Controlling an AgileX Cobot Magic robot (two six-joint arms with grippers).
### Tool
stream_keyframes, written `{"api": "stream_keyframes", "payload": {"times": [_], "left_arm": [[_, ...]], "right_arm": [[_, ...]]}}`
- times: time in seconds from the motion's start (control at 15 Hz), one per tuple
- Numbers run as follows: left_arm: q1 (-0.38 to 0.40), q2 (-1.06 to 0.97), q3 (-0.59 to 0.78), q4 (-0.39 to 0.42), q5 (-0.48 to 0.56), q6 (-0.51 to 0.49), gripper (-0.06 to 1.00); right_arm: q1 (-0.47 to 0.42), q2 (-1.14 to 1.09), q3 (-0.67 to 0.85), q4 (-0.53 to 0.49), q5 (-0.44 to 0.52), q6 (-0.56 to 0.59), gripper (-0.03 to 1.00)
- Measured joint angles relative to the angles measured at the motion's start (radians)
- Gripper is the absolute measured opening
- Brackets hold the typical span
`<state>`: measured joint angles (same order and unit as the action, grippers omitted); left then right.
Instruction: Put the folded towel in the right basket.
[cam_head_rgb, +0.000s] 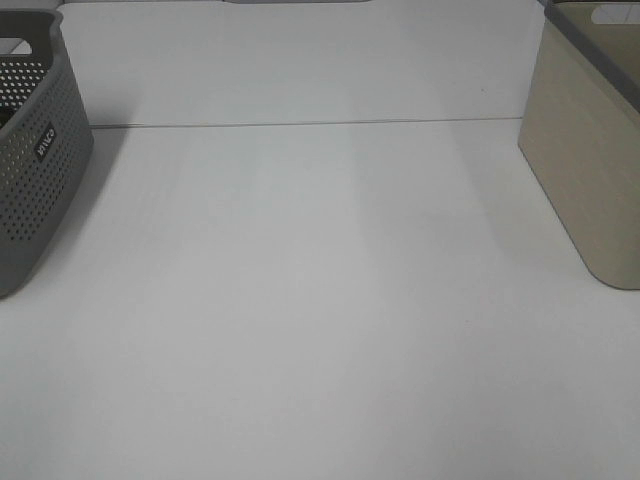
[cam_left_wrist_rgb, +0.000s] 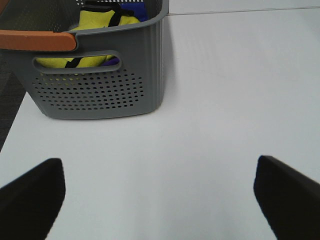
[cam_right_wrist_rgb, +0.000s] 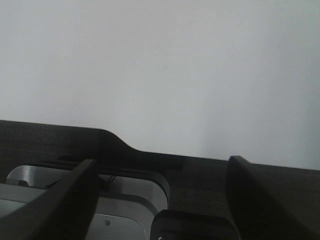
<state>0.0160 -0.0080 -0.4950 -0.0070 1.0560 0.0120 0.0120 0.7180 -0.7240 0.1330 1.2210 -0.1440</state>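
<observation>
No folded towel anywhere on the white table (cam_head_rgb: 320, 300). Just yellow cloth (cam_left_wrist_rgb: 102, 20) and something blue bunched in the grey basket (cam_left_wrist_rgb: 100, 95) on the left (towel or not, can't tell). Beige basket (cam_head_rgb: 590, 160) far right, contents hidden. Left gripper (cam_left_wrist_rgb: 160, 195) fingers wide apart, holding nothing. Right gripper (cam_right_wrist_rgb: 160, 200) spread too, empty.
</observation>
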Motion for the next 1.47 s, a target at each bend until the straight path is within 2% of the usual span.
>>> {"api": "stream_keyframes", "payload": {"times": [0.33,0.4,0.67,1.0,1.47], "left_arm": [[0.0,0.0,0.0,0.0,0.0,0.0,0.97],[0.0,0.0,0.0,0.0,0.0,0.0,0.97],[0.0,0.0,0.0,0.0,0.0,0.0,0.97],[0.0,0.0,0.0,0.0,0.0,0.0,0.97],[0.0,0.0,0.0,0.0,0.0,0.0,0.97]], "right_arm": [[0.0,-0.381,0.158,-0.027,0.002,0.0,0.68],[0.0,-0.5,0.166,-0.049,0.002,0.0,0.68],[0.0,-0.665,0.174,-0.08,-0.004,0.0,0.68],[0.0,-0.725,0.213,-0.083,-0.125,0.0,0.68],[0.0,-0.725,0.217,-0.081,-0.148,0.0,0.68]]}}
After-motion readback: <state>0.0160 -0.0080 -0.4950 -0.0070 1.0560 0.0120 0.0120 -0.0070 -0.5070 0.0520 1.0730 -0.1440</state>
